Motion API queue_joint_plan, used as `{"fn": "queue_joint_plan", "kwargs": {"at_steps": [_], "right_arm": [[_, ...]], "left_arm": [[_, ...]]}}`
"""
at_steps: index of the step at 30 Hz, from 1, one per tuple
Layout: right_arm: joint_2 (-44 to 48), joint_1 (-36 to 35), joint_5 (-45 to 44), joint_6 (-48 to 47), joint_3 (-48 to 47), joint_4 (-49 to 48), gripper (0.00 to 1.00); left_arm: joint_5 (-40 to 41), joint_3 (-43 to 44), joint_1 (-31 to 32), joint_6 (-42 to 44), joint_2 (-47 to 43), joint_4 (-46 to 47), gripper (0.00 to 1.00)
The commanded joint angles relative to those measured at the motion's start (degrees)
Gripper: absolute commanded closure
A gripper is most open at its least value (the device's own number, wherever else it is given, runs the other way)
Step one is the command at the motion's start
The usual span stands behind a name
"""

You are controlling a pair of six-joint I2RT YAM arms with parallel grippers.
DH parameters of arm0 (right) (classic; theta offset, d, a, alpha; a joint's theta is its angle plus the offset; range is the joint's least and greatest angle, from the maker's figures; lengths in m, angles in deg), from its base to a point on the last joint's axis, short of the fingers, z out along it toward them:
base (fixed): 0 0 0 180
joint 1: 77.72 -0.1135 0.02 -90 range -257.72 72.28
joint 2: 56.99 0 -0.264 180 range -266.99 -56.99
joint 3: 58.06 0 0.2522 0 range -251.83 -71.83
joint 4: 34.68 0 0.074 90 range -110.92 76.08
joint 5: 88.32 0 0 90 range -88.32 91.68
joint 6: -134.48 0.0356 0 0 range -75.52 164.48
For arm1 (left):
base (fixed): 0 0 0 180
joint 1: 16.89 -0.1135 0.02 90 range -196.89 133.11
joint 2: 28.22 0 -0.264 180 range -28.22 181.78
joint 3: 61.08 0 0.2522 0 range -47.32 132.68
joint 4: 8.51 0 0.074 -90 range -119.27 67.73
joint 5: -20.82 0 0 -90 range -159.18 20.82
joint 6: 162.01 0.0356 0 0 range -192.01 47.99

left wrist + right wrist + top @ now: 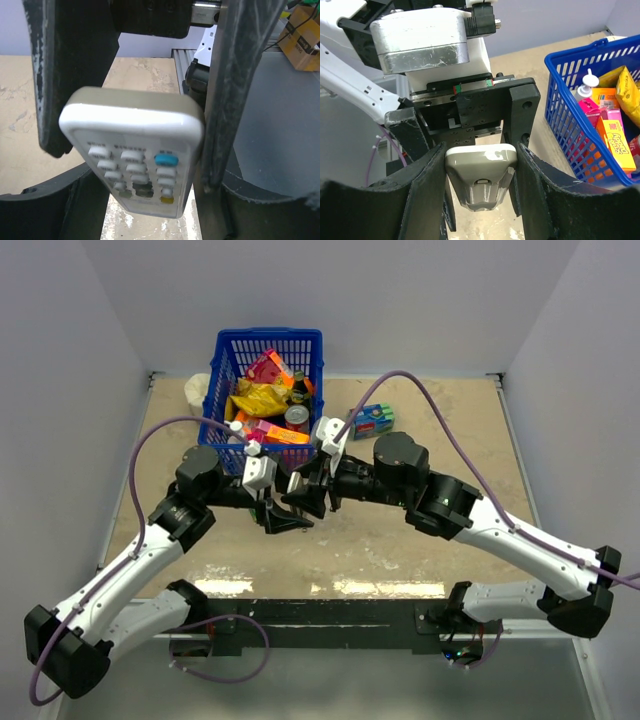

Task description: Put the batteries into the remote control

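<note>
The remote control [135, 145] hangs in the air between both grippers, above the table's middle. My right gripper [480, 150] is shut on the sides of its grey back end [480, 170], where a small cover latch shows. My left gripper [132, 166] comes from the opposite side. Its fingers are part open around the button end, not yet closed on it. In the top view the two grippers [285, 510] [312, 490] meet nose to nose and hide the remote. The batteries are out of view.
A blue basket [268, 350] full of packets and bottles stands just behind the grippers, and its wall [570, 125] is close on the right. A blue-green box [375, 420] lies to its right. A white lump [198, 388] sits at its left.
</note>
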Motion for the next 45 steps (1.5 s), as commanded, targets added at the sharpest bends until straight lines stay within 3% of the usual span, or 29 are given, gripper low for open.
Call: {"fn": "queue_joint_plan", "kwargs": {"at_steps": [1, 4, 8, 12, 20, 26, 38, 39, 42, 44, 45], "right_arm": [[0.00, 0.11, -0.77, -1.26, -3.37, -0.86, 1.00], [0.09, 0.11, -7.34, 0.23, -3.98, -0.86, 1.00], [0.18, 0.11, -17.72, 5.49, -4.69, -0.51, 1.00], [0.27, 0.11, -21.86, 9.37, -3.38, -1.57, 1.00], [-0.70, -0.07, -28.37, 14.29, -2.14, -2.62, 1.00], [-1.84, -0.07, -30.13, 17.55, -1.88, -3.59, 1.00], [-3.60, -0.86, -31.10, 20.54, -1.17, -4.56, 1.00], [-3.60, -1.03, -31.27, 20.63, -1.18, -4.56, 1.00], [-3.86, -1.03, -32.32, 21.59, -1.09, -4.38, 1.00], [-3.69, -1.12, -33.12, 22.56, -0.91, -4.55, 1.00], [-3.60, -1.12, -33.38, 22.65, -1.09, -4.73, 1.00]], "left_arm": [[0.74, -0.12, -0.10, 0.31, 0.20, 1.99, 0.33], [7.23, -0.74, -0.10, 1.10, -1.46, 0.58, 0.27], [21.62, -5.65, -0.02, -2.31, -8.04, 3.38, 0.25], [28.25, -11.36, 0.25, -8.30, -11.40, 9.88, 0.25], [37.38, -11.02, 4.37, -11.99, -8.94, 13.06, 0.27], [41.44, -12.34, 5.96, -14.36, -8.15, 17.01, 0.31], [42.05, -12.25, 7.28, -12.88, -6.04, 16.41, 0.53], [42.23, -12.51, 7.45, -12.79, -6.21, 16.14, 0.63], [43.11, -13.22, 7.45, -12.35, -7.09, 15.00, 0.76], [43.46, -13.40, 7.45, -12.09, -7.53, 13.60, 0.71], [43.38, -13.40, 7.54, -12.00, -7.62, 13.16, 0.60]]}}
